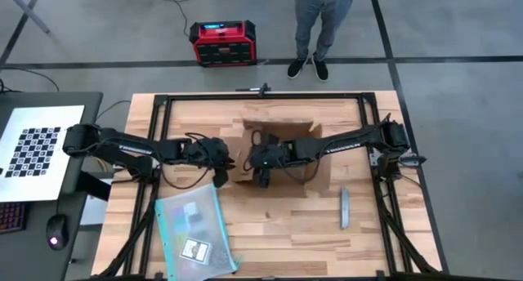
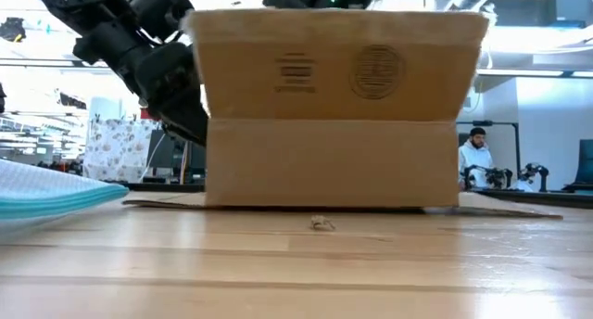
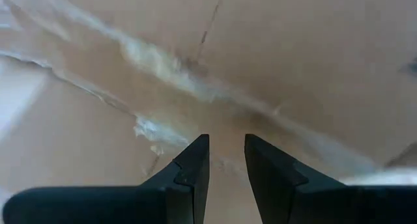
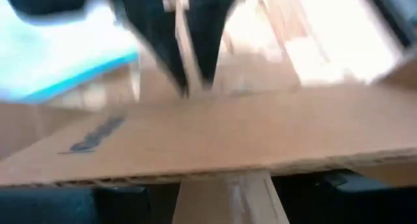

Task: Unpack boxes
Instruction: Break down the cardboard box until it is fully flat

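a clear teal-edged pouch (image 1: 194, 230), a grey tool (image 1: 344, 207), a red case (image 1: 222, 42), a person's legs (image 1: 321, 20).

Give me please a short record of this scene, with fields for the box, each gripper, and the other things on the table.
box: brown cardboard box, flaps open, mid-table
left gripper: at the box's left side, fingers slightly apart, close to taped cardboard
right gripper: at the box's left flap; grip unclear
pouch: clear teal-edged pouch, lying flat, near left
tool: grey tool, lying near right
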